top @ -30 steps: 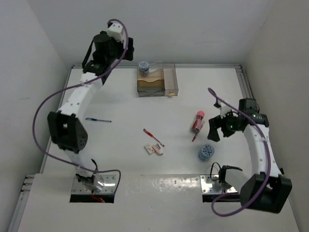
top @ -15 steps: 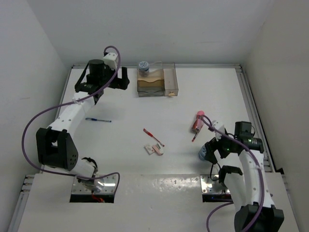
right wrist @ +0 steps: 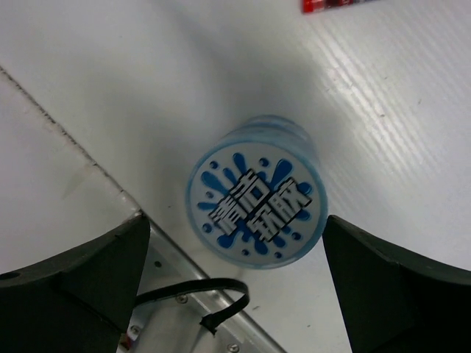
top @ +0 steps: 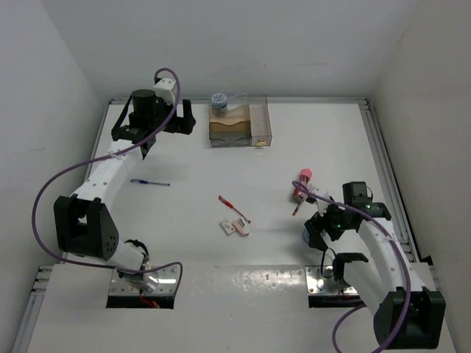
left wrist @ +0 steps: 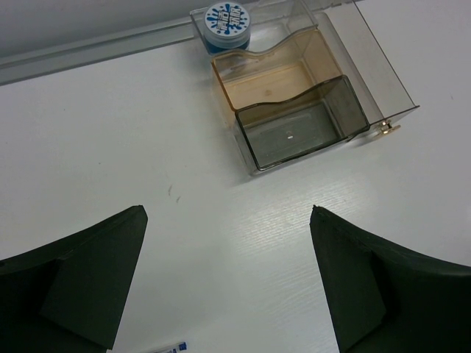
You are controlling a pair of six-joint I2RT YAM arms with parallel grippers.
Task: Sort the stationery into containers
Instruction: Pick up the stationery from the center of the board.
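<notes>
The right gripper [right wrist: 234,224] is held wide open above a blue-patterned tub [right wrist: 256,195]; the left gripper [left wrist: 228,217] is spread wide near the organiser [left wrist: 303,95]

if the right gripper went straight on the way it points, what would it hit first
Most likely the blue patterned tub: it sits ahead of the right gripper, between its open fingers, though the depth is unclear.

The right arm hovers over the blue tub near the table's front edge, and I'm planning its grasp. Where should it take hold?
Probably the curved side wall of the blue tub, coming straight down from above: it lies flat, printed face up, and the right gripper is open with a finger on each side of it.
</notes>
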